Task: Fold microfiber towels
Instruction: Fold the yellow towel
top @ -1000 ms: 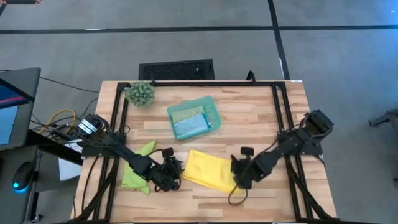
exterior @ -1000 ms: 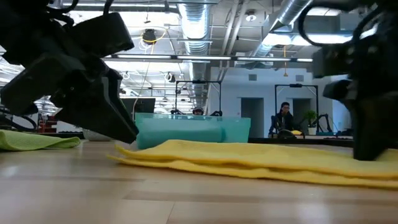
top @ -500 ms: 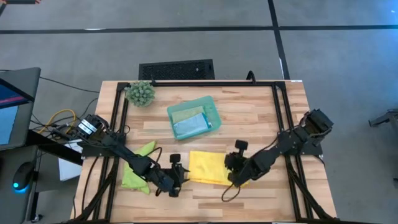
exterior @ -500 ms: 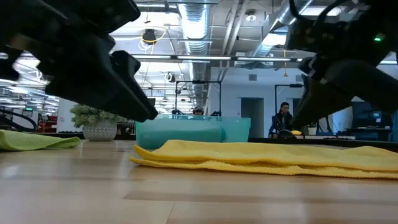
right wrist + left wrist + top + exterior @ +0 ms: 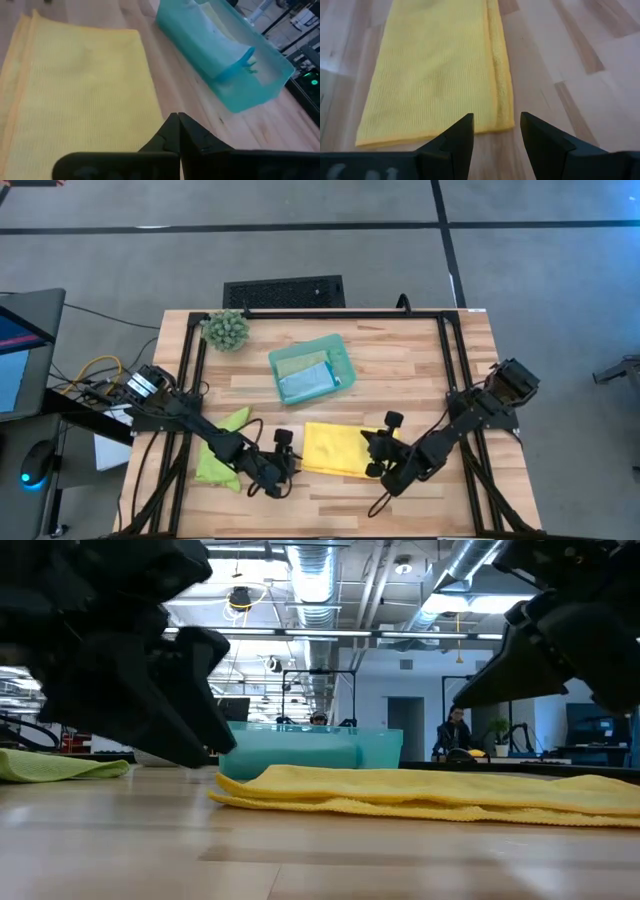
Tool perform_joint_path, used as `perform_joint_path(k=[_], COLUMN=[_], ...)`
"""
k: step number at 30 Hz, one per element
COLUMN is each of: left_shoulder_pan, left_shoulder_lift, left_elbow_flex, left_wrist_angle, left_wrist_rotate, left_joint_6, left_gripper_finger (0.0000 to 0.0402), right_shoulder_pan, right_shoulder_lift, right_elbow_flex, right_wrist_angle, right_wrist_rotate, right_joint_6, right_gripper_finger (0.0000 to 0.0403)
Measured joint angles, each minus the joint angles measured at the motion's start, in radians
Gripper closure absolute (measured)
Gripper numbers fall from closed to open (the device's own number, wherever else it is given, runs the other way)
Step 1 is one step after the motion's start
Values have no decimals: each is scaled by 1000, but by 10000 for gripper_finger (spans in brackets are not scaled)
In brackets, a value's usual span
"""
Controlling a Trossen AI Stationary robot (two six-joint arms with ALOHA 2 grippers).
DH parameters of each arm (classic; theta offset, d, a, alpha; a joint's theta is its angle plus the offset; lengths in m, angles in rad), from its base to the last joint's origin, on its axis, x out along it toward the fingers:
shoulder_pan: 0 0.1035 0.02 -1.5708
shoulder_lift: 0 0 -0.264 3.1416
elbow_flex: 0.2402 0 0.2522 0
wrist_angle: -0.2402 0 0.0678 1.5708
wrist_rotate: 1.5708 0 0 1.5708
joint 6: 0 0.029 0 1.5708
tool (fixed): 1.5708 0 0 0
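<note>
Folded yellow towel [image 5: 335, 450] on wooden table [image 5: 400, 370]; left fingers [image 5: 460, 137] apart, right fingers [image 5: 175, 132] closed, empty.

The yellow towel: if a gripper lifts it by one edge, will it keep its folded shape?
Probably not. The yellow towel lies limp in soft layers on the table, so it would likely droop and unfold. Its looped weave looks grippy, not slippery. It seems thin and light, so a push would likely bunch it.

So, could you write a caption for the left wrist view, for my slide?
Open left end effector poised at the short edge of the folded yellow towel on the wooden table.
</note>
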Motion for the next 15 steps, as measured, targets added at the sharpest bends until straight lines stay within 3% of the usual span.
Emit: perform_joint_path(k=[7, 15], left_shoulder_pan=[0, -5], left_shoulder_lift=[123, 124], left_elbow_flex=[6, 53], left_wrist_angle=[128, 53], left_wrist_rotate=[-59, -26], left_joint_6=[87, 73], left_gripper_finger=[255, 306], right_shoulder_pan=[0, 14], right_shoulder_lift=[0, 0], right_elbow_flex=[0, 0], right_wrist_angle=[17, 24], right_wrist_rotate=[0, -6], right_joint_6=[18, 20], right_gripper_finger=[377, 384])
